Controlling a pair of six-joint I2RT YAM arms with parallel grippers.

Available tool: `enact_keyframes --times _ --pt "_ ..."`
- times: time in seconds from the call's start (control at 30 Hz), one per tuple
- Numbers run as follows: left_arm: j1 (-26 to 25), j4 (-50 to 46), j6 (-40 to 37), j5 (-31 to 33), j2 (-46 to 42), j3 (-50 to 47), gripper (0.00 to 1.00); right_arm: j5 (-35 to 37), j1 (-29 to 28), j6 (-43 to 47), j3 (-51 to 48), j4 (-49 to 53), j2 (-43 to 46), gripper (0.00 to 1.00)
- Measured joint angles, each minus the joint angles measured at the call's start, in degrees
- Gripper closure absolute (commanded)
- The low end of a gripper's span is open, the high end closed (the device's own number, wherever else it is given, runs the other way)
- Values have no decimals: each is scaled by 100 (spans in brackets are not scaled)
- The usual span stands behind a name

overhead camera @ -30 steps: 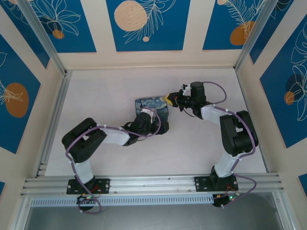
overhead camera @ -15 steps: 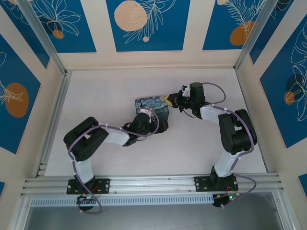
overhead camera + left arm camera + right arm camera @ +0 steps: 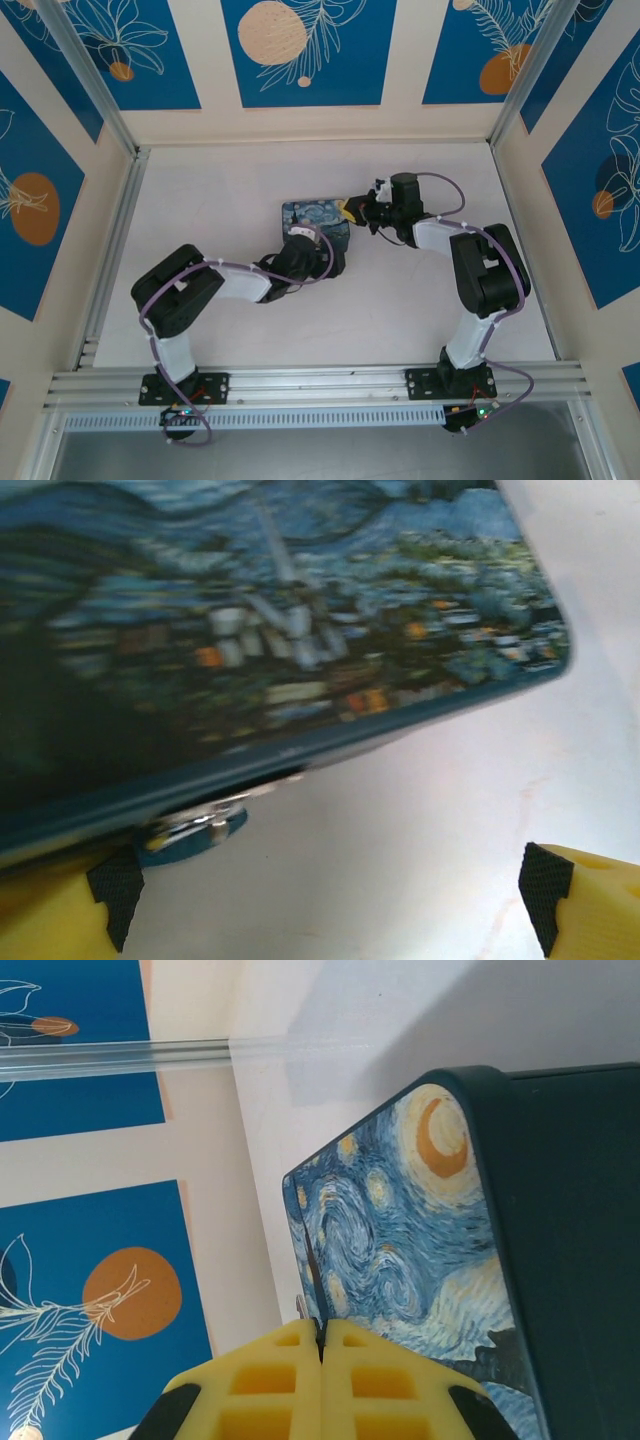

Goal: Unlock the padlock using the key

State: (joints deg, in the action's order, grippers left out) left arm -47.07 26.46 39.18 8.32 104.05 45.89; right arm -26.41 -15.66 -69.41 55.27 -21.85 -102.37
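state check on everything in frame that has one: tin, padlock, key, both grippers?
tin: closed.
padlock: hanging at the tin's edge; too blurred to tell if it is locked.
key: thin sliver seen edge-on, apparently pinched in the right gripper's tips.
left gripper: open, facing the padlock.
right gripper: shut on the key.

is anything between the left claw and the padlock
Nothing visible does. The padlock sits at the painted tin's edge, in plain sight just ahead of the open left claw, close to one of its fingers.
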Motion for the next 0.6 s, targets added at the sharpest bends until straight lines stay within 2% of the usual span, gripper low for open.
enact_keyframes --times 0.1,0.27,0.6 --pt "-9 -269 -140 282 -48 33 1 -13 -15 -9 37 -9 -2 100" --pt "-9 -466 -249 348 -46 153 1 -17 -31 -17 76 -13 -24 100" --pt "-9 -356 -334 -262 190 433 2 -11 -74 -17 79 0 -70 100"
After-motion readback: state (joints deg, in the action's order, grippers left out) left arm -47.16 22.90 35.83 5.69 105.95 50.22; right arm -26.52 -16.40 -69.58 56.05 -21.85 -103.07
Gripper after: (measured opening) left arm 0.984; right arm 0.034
